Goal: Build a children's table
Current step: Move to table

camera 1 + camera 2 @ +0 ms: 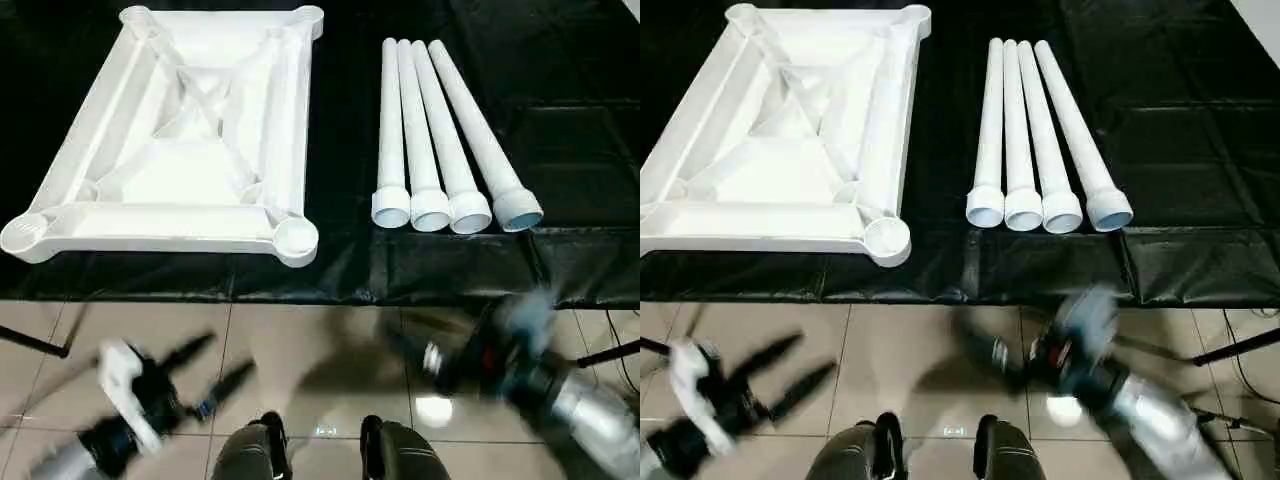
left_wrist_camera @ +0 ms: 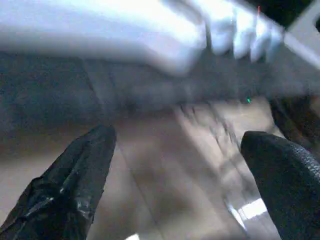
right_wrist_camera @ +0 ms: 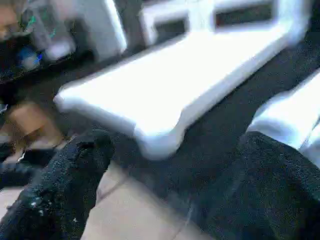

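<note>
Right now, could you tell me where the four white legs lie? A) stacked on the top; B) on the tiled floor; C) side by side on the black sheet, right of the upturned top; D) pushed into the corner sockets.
C: the four legs lie side by side on the black sheet, right of the table top, whose sockets stand empty.

Black sheet over a tiled floor

A glossy, creased black sheet [image 1: 470,265] covers the far part of the ground, its near edge running straight across the head views. In front of it lie beige floor tiles [image 1: 310,350] with dark grout lines and a bright light reflection [image 1: 435,410]. Thin black rods [image 1: 35,343] cross the tiles at both side edges.
</note>
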Controlling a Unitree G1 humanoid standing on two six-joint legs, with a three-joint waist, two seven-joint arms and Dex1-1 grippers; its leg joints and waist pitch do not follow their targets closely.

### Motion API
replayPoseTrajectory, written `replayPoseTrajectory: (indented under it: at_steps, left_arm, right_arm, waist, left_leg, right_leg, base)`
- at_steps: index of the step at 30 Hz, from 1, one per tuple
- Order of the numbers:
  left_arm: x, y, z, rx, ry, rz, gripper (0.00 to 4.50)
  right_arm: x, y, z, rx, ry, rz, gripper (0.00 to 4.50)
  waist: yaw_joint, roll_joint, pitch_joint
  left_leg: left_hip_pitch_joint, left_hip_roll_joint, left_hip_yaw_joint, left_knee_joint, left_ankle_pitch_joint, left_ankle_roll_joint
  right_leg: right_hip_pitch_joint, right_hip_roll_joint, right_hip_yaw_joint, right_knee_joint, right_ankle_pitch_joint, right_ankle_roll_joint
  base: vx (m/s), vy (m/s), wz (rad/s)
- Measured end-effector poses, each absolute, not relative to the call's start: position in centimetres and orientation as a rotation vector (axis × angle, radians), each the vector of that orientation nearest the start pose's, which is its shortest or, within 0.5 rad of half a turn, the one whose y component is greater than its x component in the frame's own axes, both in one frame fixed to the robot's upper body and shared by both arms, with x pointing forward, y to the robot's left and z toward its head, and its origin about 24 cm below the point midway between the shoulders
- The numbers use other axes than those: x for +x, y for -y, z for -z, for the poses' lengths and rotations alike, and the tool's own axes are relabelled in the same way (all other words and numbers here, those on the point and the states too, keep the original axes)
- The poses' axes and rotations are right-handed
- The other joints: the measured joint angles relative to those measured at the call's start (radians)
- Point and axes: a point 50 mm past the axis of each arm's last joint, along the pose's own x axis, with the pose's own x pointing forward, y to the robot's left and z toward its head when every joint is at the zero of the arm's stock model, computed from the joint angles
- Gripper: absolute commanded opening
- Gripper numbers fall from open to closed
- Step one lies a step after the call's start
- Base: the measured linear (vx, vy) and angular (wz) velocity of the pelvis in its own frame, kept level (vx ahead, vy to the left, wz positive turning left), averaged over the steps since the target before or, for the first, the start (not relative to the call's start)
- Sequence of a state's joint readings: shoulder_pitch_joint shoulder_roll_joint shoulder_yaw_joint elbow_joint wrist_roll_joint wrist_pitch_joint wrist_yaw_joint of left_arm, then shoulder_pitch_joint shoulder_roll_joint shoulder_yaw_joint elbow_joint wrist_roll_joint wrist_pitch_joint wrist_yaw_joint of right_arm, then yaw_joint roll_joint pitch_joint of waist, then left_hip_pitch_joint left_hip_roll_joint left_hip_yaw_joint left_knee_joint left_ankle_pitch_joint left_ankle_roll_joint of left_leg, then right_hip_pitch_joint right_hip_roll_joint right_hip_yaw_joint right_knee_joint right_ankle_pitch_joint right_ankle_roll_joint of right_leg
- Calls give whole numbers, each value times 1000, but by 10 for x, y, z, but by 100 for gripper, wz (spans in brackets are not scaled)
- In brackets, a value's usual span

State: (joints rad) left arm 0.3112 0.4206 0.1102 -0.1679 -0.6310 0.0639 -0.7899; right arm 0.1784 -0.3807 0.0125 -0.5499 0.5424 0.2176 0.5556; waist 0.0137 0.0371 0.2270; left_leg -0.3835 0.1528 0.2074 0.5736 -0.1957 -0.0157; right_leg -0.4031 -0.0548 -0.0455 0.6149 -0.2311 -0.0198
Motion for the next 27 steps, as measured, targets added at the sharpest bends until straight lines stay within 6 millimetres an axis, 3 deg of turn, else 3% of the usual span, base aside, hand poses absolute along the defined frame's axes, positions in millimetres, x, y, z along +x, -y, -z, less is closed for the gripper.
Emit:
replayPoseTrajectory:
  at_steps: [3, 6, 10, 16, 18, 21, 24, 27]
  left_arm:
    - [199, -212, -83, -203, 51, 639, 446]
    - [217, -197, -117, -117, 147, 601, 446]
    - [240, -188, -144, -63, 243, 462, 446]
    - [248, -175, -160, -72, 261, 352, 446]
    - [248, -170, -155, -43, 222, 342, 446]
    - [252, -165, -135, -29, 133, 282, 446]
    - [252, -162, -130, -49, 96, 272, 446]
    - [248, -160, -131, -73, 84, 276, 446]
  right_arm:
    - [203, 150, -133, 88, 192, -692, 450]
    - [212, 148, -133, -14, 166, -587, 450]
    - [224, 144, -125, -42, 85, -454, 450]
    - [229, 147, -117, -70, 18, -310, 450]
    - [234, 150, -112, -94, 4, -281, 450]
    - [247, 154, -118, -76, 64, -190, 450]
    - [250, 157, -121, -60, 43, -176, 450]
    - [245, 148, -111, -7, -12, -278, 450]
  waist:
    - [1, -4, -8]
    - [-2, -5, -13]
    - [-9, -9, -21]
    - [-10, -11, -28]
    - [-9, -5, -48]
    - [-10, 0, -68]
    - [-8, -6, -79]
    - [-6, -4, -93]
  left_leg:
    - [0, 0, 0, 5, 0, 0]
    - [-1, 0, 0, 11, 0, 1]
    - [0, 1, -1, 21, 0, 1]
    - [-1, 2, -2, 27, 1, -2]
    - [-1, 2, -2, 29, 1, 1]
    - [-1, 2, -2, 32, 2, 2]
    - [-1, 2, -5, 32, 3, -1]
    - [0, 2, -5, 34, 3, -1]
  right_leg:
    - [1, 0, 0, 2, 1, -2]
    - [3, 0, 0, 3, 4, -2]
    - [3, -1, 1, 12, 5, -2]
    - [3, -1, 0, 18, 8, -2]
    - [4, -1, 1, 18, 8, -2]
    - [5, -1, 1, 18, 11, 1]
    - [7, 0, 0, 19, 13, 1]
    - [8, 0, 0, 18, 14, 2]
  base:
    - [0, 0, 0]
    - [0, 0, 0]
    - [0, 0, 0]
    - [0, 0, 0]
    - [0, 0, 0]
    - [0, 0, 0]
    - [0, 0, 0]
    - [0, 0, 0]
